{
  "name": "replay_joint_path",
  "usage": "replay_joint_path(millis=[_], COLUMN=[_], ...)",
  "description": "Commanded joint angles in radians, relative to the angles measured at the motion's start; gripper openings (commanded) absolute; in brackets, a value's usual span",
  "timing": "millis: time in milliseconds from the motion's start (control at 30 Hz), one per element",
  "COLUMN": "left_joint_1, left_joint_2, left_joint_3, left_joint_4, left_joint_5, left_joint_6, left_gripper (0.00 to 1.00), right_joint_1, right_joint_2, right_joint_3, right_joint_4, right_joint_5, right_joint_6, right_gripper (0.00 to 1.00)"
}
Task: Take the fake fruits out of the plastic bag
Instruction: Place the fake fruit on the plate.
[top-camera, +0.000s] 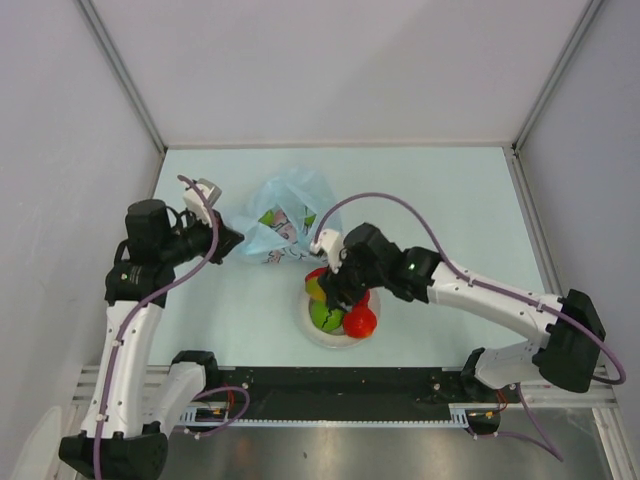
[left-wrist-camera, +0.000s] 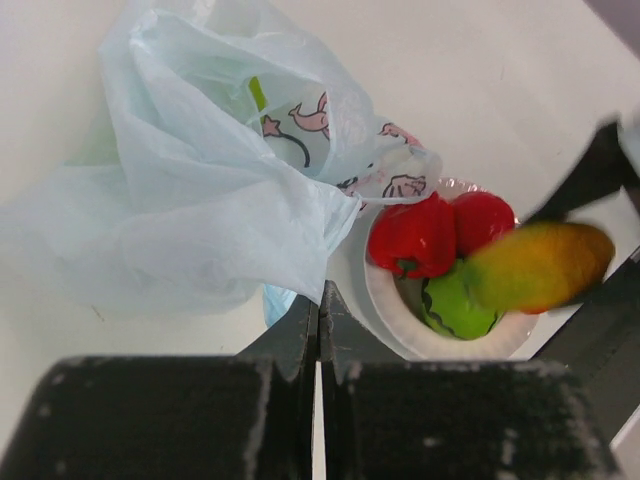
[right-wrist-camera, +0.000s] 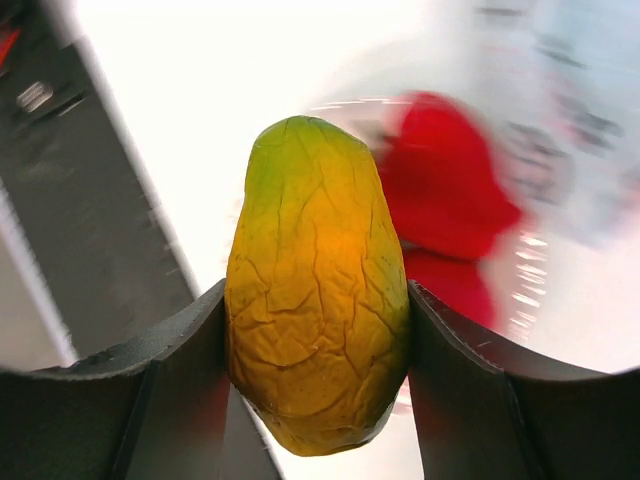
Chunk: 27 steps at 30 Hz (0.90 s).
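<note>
Right gripper clamps yellow-green mango over white plate, lower centre, four fruits already on it. Left gripper pinched shut on light-blue plastic bag. Green fruit left inside, probably.

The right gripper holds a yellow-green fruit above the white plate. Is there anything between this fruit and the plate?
Other fruits lie between them. The plate already holds a red pepper, two round red fruits and a green fruit; the held fruit seems to hang over these, so it may land on them.
</note>
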Motion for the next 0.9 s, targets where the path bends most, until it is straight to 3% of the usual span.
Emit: replay_joint_path(millis=[0,133,367,533,633,733,767,800,833,867], left_joint_1=[0.014,0.017,0.020,0.020,0.020,0.020,0.020,0.020,0.020,0.020], left_joint_2=[-0.020,-0.032,-0.078,-0.106,-0.123,-0.156,-0.164,-0.169,-0.161,-0.153], left_joint_3=[0.048,0.101,0.085,0.029,0.000,-0.016,-0.016,-0.013,0.022,0.057], left_joint_4=[-0.105,-0.179,-0.186,-0.098,-0.065,-0.061,-0.071,-0.106,-0.134,-0.158], left_joint_5=[-0.061,-0.082,-0.069,-0.043,-0.078,-0.171,-0.258,-0.309,-0.370,-0.491], left_joint_6=[0.101,0.161,0.149,0.037,-0.042,-0.159,-0.185,-0.199,-0.199,-0.170], left_gripper=[0.00,0.00,0.00,0.00,0.00,0.03,0.11,0.30,0.73,0.85], right_joint_1=[-0.156,-0.159,-0.061,-0.030,0.008,0.057,0.060,0.063,0.063,0.065], right_joint_2=[-0.025,-0.090,-0.148,-0.081,0.002,0.060,0.071,0.084,0.100,0.104], right_joint_3=[0.058,0.043,-0.017,-0.016,-0.008,0.024,0.038,0.050,0.078,0.087], right_joint_4=[-0.041,-0.059,0.013,0.065,0.070,0.070,0.071,0.071,0.080,0.088], right_joint_5=[0.024,0.011,-0.045,-0.024,-0.026,0.058,0.083,0.101,0.103,0.103], right_joint_6=[0.039,0.016,-0.058,0.274,0.349,0.421,0.456,0.463,0.463,0.446], right_gripper=[0.15,0.22,0.21,0.15,0.14,0.04,0.04,0.02,0.02,0.01])
